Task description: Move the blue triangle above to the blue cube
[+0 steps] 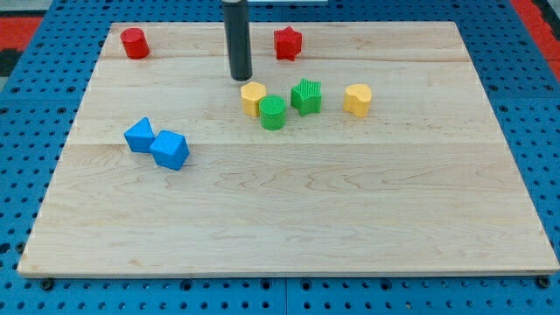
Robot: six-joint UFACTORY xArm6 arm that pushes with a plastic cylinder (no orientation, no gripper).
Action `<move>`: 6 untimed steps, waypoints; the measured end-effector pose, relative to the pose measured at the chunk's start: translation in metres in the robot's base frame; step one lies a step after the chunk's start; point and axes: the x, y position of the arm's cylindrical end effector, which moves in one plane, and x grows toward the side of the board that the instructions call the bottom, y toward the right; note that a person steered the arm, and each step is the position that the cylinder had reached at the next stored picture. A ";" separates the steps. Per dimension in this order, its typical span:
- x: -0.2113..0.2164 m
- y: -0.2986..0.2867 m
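Observation:
The blue triangle (139, 135) lies at the board's left, touching the blue cube (170, 149), which sits just to its lower right. My tip (241, 78) is at the view's top centre, well to the upper right of both blue blocks. It stands just above and left of the yellow hexagon (253, 98), apart from it.
A green cylinder (273, 112) touches the yellow hexagon; a green star (306, 95) and a yellow heart-like block (357, 99) lie to the right. A red cylinder (134, 42) sits top left, a red star (287, 42) top centre. The wooden board (289, 219) lies on blue pegboard.

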 end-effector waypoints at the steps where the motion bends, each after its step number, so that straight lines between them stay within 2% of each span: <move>1: 0.021 -0.042; 2: 0.053 -0.050; 3: 0.087 -0.003; 4: 0.113 -0.022; 5: 0.171 -0.019; 6: 0.216 -0.103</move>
